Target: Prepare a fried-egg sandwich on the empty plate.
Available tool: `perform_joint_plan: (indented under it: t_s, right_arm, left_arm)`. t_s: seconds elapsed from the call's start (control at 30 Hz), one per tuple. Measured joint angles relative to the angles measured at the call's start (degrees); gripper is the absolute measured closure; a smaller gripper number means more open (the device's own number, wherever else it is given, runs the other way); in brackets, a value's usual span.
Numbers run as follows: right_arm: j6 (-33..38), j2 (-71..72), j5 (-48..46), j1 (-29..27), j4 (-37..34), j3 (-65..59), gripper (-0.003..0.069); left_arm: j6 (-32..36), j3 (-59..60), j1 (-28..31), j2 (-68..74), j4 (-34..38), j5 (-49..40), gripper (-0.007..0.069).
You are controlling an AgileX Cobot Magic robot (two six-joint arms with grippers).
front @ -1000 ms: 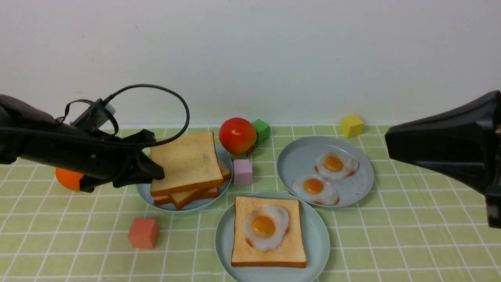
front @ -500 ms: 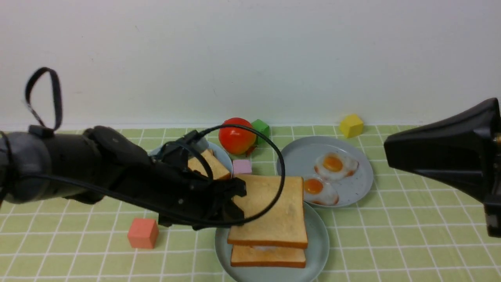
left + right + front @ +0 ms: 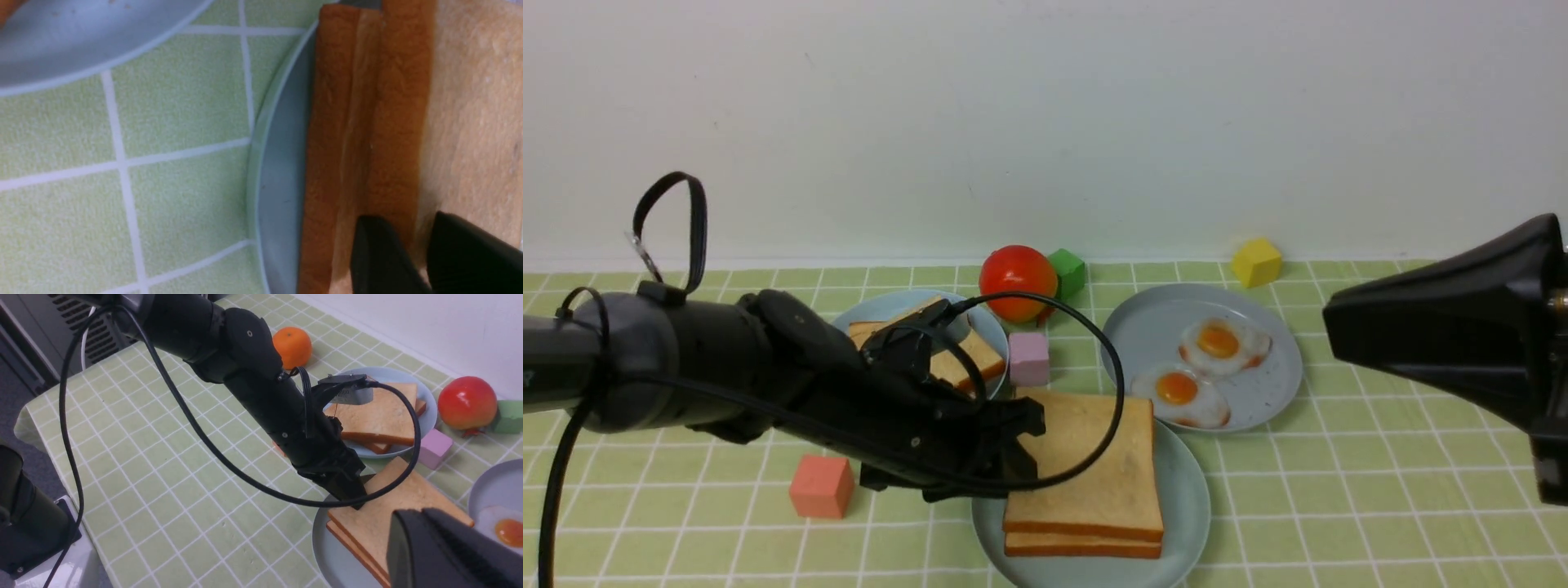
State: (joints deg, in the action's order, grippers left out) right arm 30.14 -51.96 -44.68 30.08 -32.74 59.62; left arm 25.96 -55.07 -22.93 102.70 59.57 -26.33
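Note:
The pale mint plate point(image 3: 1188, 506) at the front middle carries two stacked toast slices; the top slice point(image 3: 1103, 465) lies flat on the lower one point(image 3: 1082, 545). The fried egg of the sandwich is hidden between them. My left gripper point(image 3: 1021, 441) is at the stack's left edge. In the left wrist view its black fingers point(image 3: 380, 253) straddle the top slice's brown crust point(image 3: 400, 122) with a gap showing, loosened and open. My right gripper point(image 3: 1327, 314) hovers high at the right, jaws together and empty, seen over the sandwich point(image 3: 376, 522) in the right wrist view.
A grey-blue plate point(image 3: 984, 322) behind the left arm bears leftover toast point(image 3: 956, 359). Another plate point(image 3: 1258, 400) holds two fried eggs point(image 3: 1218, 341). A tomato point(image 3: 1018, 282), pink point(image 3: 1029, 358), green point(image 3: 1067, 272), yellow point(image 3: 1256, 261) and salmon point(image 3: 822, 487) blocks and an orange point(image 3: 292, 347) lie about.
My left gripper carried a toast slice from the back-left plate over the egg-topped slice, lowered it flat onto it, and loosened its jaws. The right arm barely moved.

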Motion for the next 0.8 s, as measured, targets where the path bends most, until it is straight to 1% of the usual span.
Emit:
perform_joint_plan:
  t_s: [0.03,0.07,0.17,0.23,0.3,0.33,0.43,0.47,0.5,0.53,0.57,0.6,0.63,0.67,0.7,0.77,0.8]
  right_arm:
    - [0.00,0.00,0.00,0.00,0.14,0.00,0.0612]
    - [0.00,0.00,-0.14,0.00,1.08,0.00,0.0610]
    - [-0.06,0.00,-0.69,0.00,3.72,0.00,0.0605]
    - [-1.13,0.34,-1.59,0.00,5.56,-0.02,0.0601]
    - [-2.84,1.40,-1.97,0.00,6.46,-0.09,0.0598]
    - [-3.16,1.56,-2.07,0.00,6.49,-0.09,0.0598]
    - [-4.64,5.42,-1.71,0.00,6.59,-1.18,0.0592]
    - [-4.76,6.00,-1.66,0.00,6.59,-1.53,0.0592]
    - [-5.26,7.54,-1.46,0.00,6.70,-2.65,0.0589]
    - [-6.98,10.56,-1.10,0.00,7.51,-5.44,0.0585]
    - [-7.85,12.35,-0.66,0.00,8.03,-6.98,0.0584]
    - [-8.07,12.35,-0.66,0.00,8.16,-7.38,0.0583]
    - [-9.04,14.22,0.19,0.06,8.61,-9.13,0.0581]
    - [-10.91,16.94,1.90,0.11,9.63,-12.99,0.0579]
    - [-12.49,18.99,3.59,0.11,10.06,-15.63,0.0578]
    - [-16.24,23.32,7.82,0.17,11.09,-21.13,0.0575]
    - [-17.79,25.10,9.78,0.17,11.35,-23.33,0.0575]
  left_arm:
    - [0.00,0.00,0.00,0.00,-0.08,-0.11,0.0389]
    - [0.00,0.00,0.00,0.00,-0.95,-0.47,0.0343]
    - [-0.68,0.00,0.00,-0.06,-2.87,-1.81,0.0261]
    - [-1.26,0.00,0.00,-0.78,-5.07,-2.65,0.0219]
    - [-2.58,0.00,0.00,-2.35,-7.58,-3.23,0.0201]
    - [-2.78,0.00,0.00,-2.55,-7.88,-3.24,0.0200]
    - [-8.84,0.00,0.00,-7.12,-14.00,-4.29,0.0192]
    - [-9.76,0.00,0.00,-7.44,-14.94,-4.41,0.0192]
    - [-12.19,0.00,0.00,-9.10,-17.49,-5.13,0.0191]
    - [-16.98,0.00,0.00,-12.53,-22.65,-7.25,0.0193]
    - [-19.35,0.00,0.00,-14.67,-25.74,-8.82,0.0195]
    - [-19.96,0.00,0.00,-14.67,-25.74,-8.82,0.0196]
    - [-22.54,0.00,0.00,-16.95,-28.93,-10.60,0.0200]
    - [-27.27,0.02,0.00,-20.42,-33.33,-13.29,0.0216]
    - [-30.55,0.02,0.00,-22.98,-36.15,-15.13,0.0232]
    - [-36.24,0.02,0.00,-28.27,-40.83,-18.55,0.0278]
    - [-38.08,0.02,0.00,-29.86,-41.89,-19.85,0.0296]
